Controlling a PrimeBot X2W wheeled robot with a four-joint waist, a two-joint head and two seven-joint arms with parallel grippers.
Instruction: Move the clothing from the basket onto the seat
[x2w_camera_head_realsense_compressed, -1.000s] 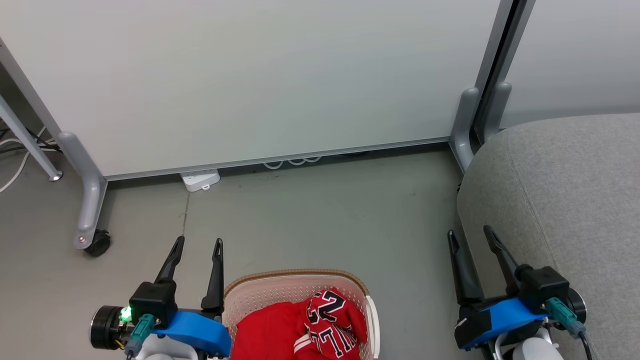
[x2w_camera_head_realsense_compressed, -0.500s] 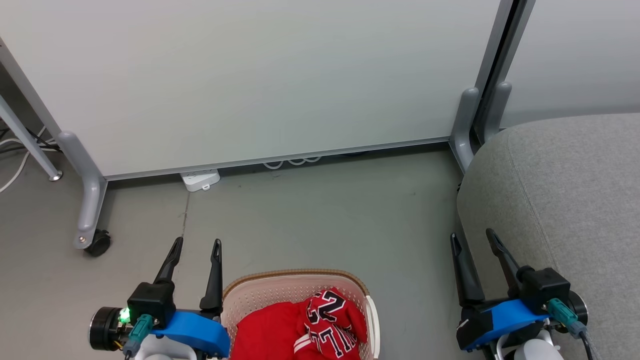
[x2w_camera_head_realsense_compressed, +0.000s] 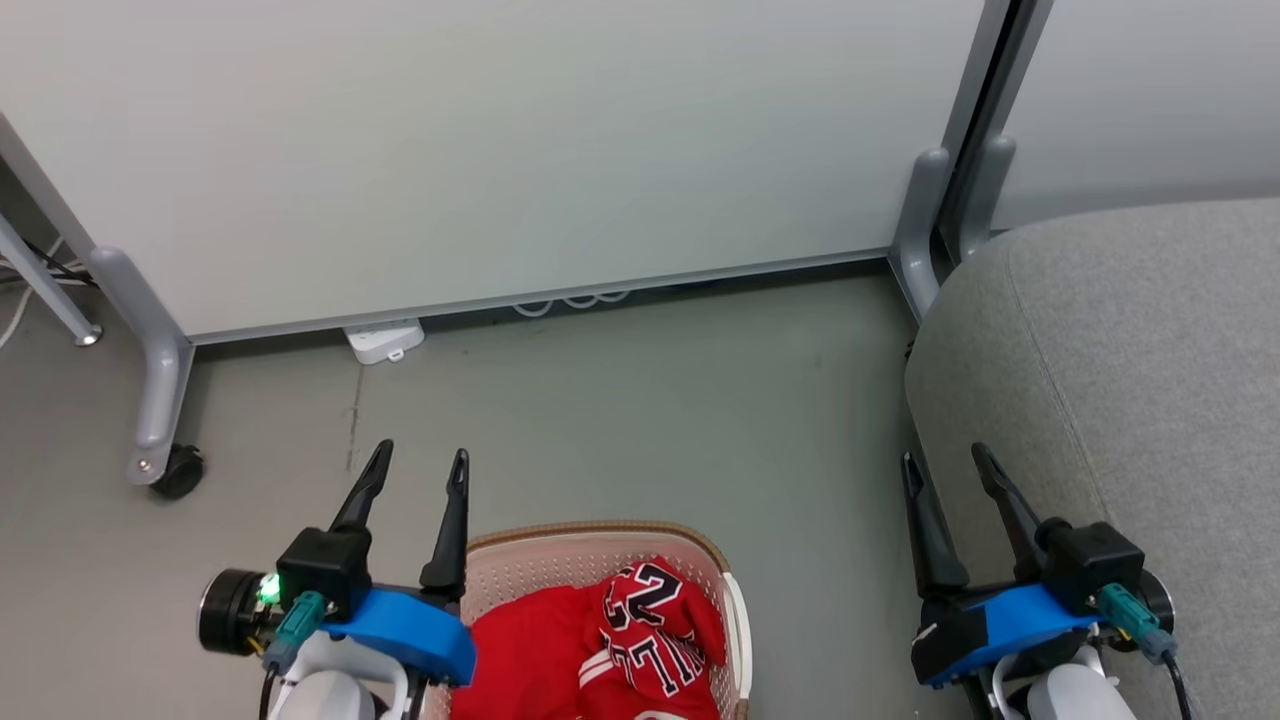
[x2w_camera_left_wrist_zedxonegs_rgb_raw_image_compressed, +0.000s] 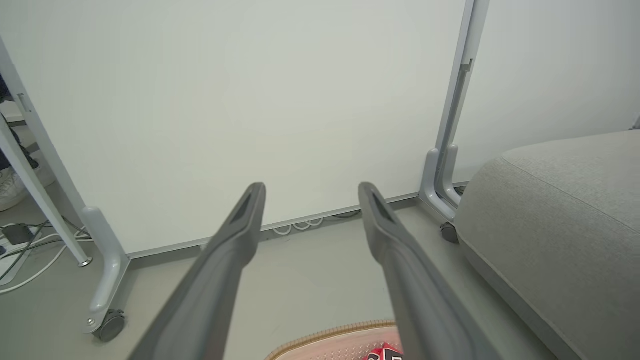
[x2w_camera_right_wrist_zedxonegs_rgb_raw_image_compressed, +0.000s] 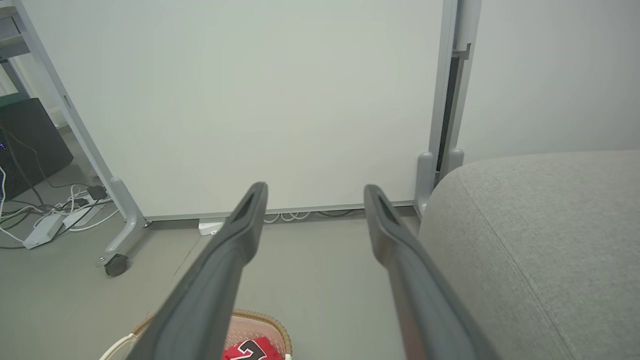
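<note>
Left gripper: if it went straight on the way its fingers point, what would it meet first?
Probably the white partition panel, near its lower edge. The left gripper would pass over bare floor before that, though depth is hard to judge.

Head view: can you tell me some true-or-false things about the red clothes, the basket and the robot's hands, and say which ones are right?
1. The red jerseys lie inside the laundry basket. True.
2. The left gripper is holding a jersey. False: it is open and holds nothing, beside the basket's left edge.
3. The grey seat is on the robot's right side. True.
4. The right gripper is squeezed shut. False: its two fingers stand apart, so it is open.
5. The basket stands on top of the seat. False: it stands on the floor, to the left of the seat.
</note>
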